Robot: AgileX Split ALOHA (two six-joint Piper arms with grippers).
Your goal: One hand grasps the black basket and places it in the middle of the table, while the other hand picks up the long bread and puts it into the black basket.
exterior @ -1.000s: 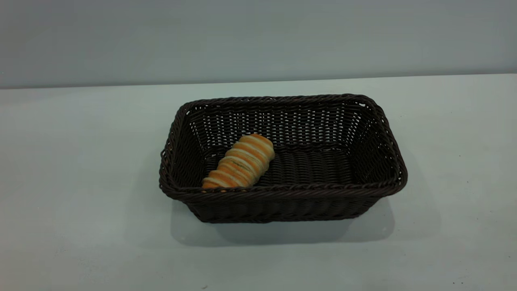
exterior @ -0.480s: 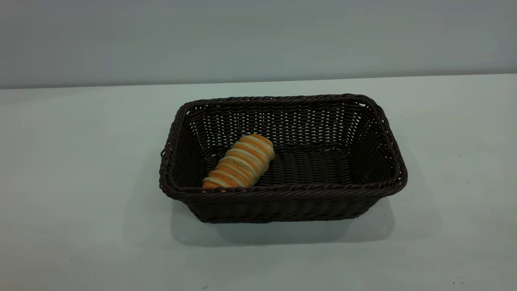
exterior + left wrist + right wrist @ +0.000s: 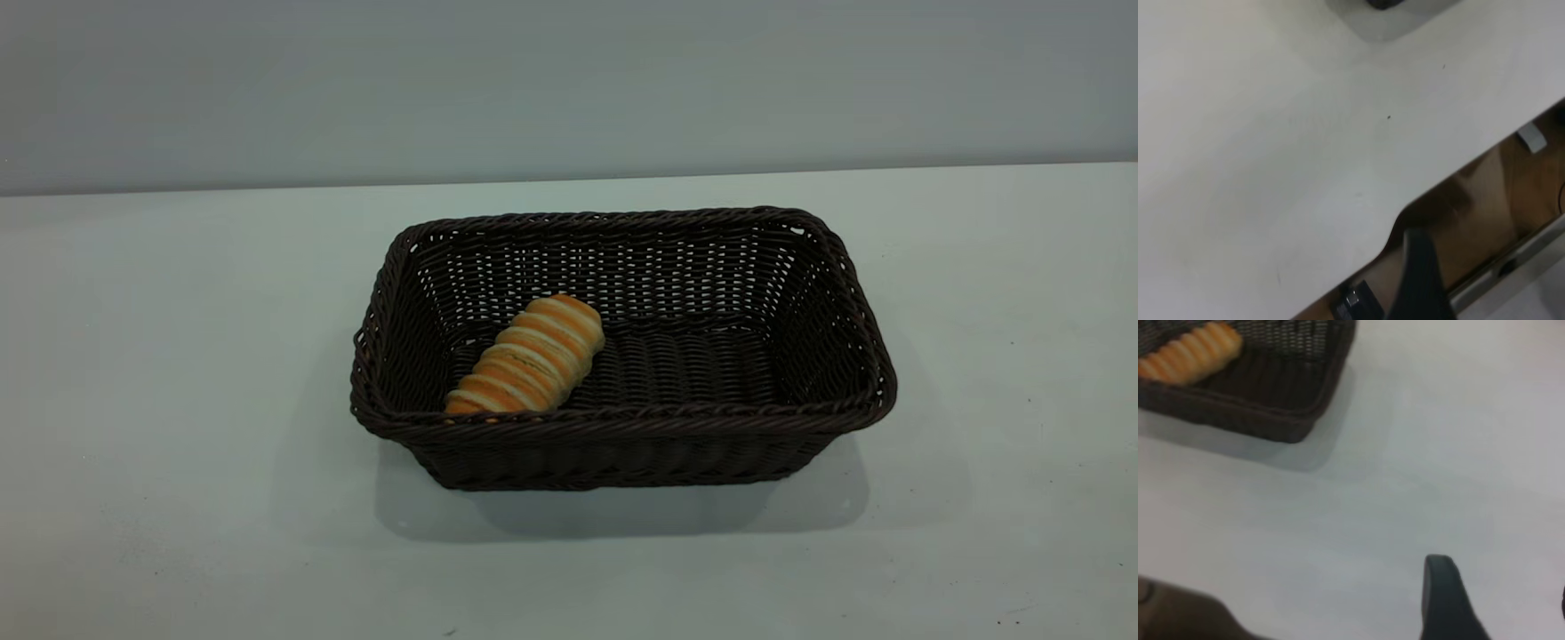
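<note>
The black basket (image 3: 622, 351) stands on the table (image 3: 178, 356) near its middle. The long bread (image 3: 526, 357) lies inside it, slanted, in the basket's left half. Neither gripper shows in the exterior view. In the right wrist view the basket (image 3: 1281, 400) and the bread (image 3: 1190, 357) lie far from my right gripper (image 3: 1501, 600), which is open and empty over bare table, with one dark finger (image 3: 1441, 597) showing. My left gripper (image 3: 1491, 280) is open and empty by the table's edge, with one finger (image 3: 1421, 280) showing.
The left wrist view shows the table's curved edge (image 3: 1405, 213) with a brown floor and a metal rail beyond it. A grey wall runs behind the table's far edge (image 3: 569, 182).
</note>
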